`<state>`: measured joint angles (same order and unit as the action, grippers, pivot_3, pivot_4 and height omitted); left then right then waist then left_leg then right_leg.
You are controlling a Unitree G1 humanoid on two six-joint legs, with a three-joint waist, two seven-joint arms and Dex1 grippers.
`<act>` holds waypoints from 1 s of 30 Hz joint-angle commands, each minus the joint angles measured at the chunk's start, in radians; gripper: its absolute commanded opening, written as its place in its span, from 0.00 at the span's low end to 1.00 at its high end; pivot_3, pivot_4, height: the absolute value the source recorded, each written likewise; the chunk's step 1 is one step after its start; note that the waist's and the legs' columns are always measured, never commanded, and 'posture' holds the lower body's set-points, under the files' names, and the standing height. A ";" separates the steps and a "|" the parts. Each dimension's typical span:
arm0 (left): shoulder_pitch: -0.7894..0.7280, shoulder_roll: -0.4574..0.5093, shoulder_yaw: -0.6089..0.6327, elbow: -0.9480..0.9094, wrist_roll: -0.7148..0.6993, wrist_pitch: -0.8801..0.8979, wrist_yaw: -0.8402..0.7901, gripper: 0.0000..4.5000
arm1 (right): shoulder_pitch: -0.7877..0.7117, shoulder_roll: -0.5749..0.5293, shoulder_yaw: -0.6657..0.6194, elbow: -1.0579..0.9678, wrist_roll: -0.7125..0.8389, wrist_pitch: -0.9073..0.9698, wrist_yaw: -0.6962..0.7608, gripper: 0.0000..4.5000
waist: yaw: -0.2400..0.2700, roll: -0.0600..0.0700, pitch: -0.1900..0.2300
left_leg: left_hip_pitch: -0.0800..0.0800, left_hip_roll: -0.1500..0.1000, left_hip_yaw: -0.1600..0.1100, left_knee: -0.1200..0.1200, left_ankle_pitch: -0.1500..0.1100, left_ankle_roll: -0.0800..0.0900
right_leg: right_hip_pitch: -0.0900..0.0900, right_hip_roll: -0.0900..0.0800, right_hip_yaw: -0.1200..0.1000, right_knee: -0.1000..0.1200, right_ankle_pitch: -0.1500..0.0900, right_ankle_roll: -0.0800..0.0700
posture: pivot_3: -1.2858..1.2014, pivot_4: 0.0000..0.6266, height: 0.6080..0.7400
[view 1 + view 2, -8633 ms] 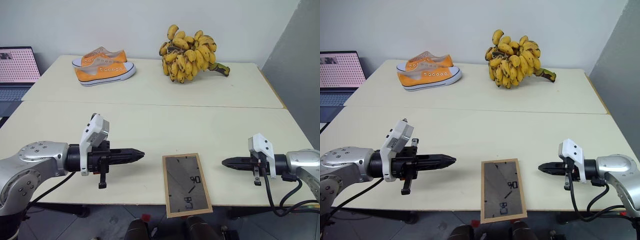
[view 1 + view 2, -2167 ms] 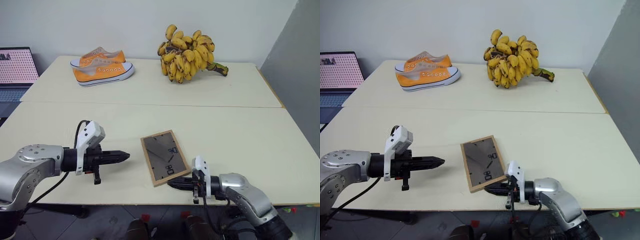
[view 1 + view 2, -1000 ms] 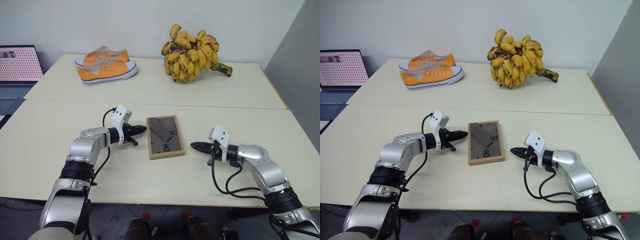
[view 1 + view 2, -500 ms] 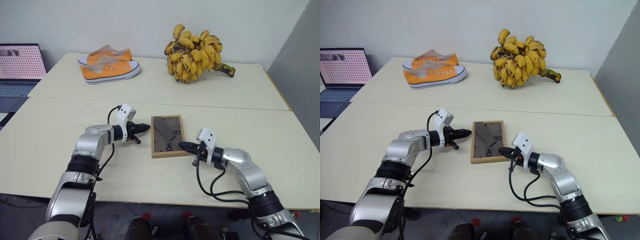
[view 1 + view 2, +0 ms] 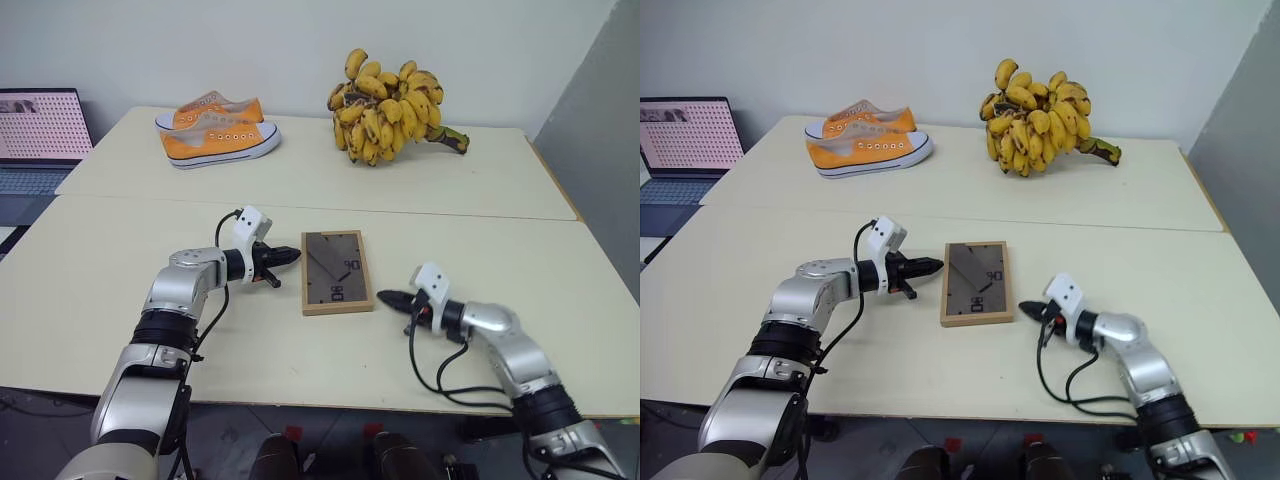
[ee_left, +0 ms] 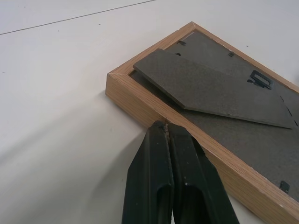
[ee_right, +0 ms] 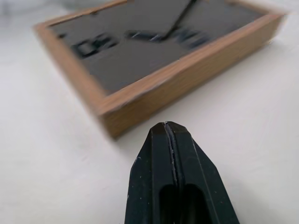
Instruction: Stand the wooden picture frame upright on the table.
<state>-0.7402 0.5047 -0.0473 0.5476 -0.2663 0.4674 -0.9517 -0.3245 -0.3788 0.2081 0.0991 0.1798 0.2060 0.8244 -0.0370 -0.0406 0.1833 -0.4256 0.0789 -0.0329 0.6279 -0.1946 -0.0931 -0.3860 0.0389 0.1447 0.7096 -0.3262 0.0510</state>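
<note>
Wooden picture frame [image 5: 337, 272] flat on table [image 5: 500, 250] | both fingers together | shoes [image 5: 215, 129], bananas [image 5: 385, 105] behind

A wooden picture frame [image 5: 336, 272] of light wood with visible grain, its sides matt and slightly rough. Its dark grey back panel [image 6: 219, 93] looks like matt fibreboard with small black metal clips. The bench [image 5: 400, 185] is smooth, pale cream, with a soft sheen. The left gripper [image 6: 169, 128] and right gripper [image 7: 165, 127] have smooth black plastic fingers, faintly glossy. Orange canvas shoes [image 5: 215, 130] have white rubber soles.
</note>
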 commanded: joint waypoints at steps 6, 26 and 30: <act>-0.011 -0.014 -0.008 -0.073 0.006 0.014 -0.012 0.00 | -0.055 0.048 -0.012 -0.041 0.003 0.007 -0.033 0.00 | -0.003 0.000 0.000 | 0.000 0.000 0.000 0.000 0.000 0.000 | 0.000 0.000 0.000 0.001 0.000 0.000 | 0.52 0.24 1.00; 0.025 0.311 0.062 -0.294 -0.297 0.776 -0.245 0.66 | -0.035 -0.093 -0.080 0.000 -0.018 -0.086 0.019 0.00 | -0.019 0.002 0.001 | -0.001 0.000 -0.003 0.000 0.000 0.000 | -0.002 0.000 -0.003 0.003 -0.004 0.002 | 0.52 0.24 1.00; -0.047 0.263 0.040 -0.190 -0.289 0.845 -0.201 0.73 | -0.029 -0.075 -0.077 -0.027 -0.021 -0.086 0.001 0.00 | -0.024 0.002 0.001 | -0.001 0.000 -0.004 -0.001 0.000 0.000 | -0.002 0.001 -0.003 0.004 -0.002 -0.002 | 0.52 0.24 1.00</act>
<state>-0.7235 0.7836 0.0025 0.2946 -0.5503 1.2658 -1.1818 -0.3580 -0.4629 0.1398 0.1240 0.1571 0.1376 0.8401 -0.0607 -0.0386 0.1846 -0.4267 0.0792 -0.0370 0.6274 -0.1947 -0.0930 -0.3883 0.0400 0.1411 0.7135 -0.3281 0.0487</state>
